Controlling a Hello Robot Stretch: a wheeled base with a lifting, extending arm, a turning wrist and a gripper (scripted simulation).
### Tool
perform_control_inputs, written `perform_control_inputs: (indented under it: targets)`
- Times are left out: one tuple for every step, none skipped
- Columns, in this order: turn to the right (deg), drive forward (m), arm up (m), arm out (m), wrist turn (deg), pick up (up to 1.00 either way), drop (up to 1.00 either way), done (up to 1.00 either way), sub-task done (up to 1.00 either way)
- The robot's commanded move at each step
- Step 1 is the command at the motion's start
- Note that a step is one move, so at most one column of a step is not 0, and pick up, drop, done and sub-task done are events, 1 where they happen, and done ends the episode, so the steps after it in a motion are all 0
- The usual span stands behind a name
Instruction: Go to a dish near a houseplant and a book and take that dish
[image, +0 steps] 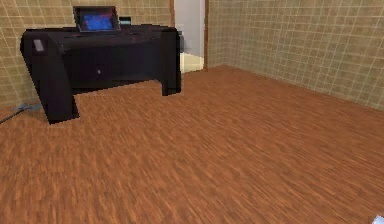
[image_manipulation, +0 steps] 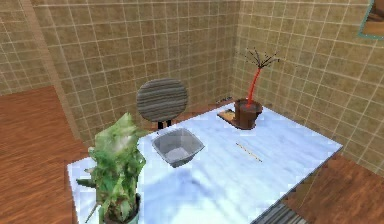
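So, the grey square dish (image_manipulation: 178, 147) sits around the middle of the pale worktop (image_manipulation: 290, 150) in the arm side view. Near left of it stands a bushy green houseplant (image_manipulation: 118, 165) in a dark pot. At the far right there's a brown pot with a thin red twiggy plant (image_manipulation: 250, 105), and a flat reddish thing (image_manipulation: 230, 114) lies right beside it, maybe a book, can't tell. A round grey chair back (image_manipulation: 162, 98) is behind that worktop. The forward view has a black worktop (image: 100, 55) at the far left with a blue screen (image: 97, 19) on it, standing on the wood floor (image: 220, 150). Pincer state: can't tell.
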Motion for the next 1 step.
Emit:
perform_control_inputs:
  targets:
    - [0.0,0.0,0.32,0.0,0.0,0.0,0.0,0.0,0.0]
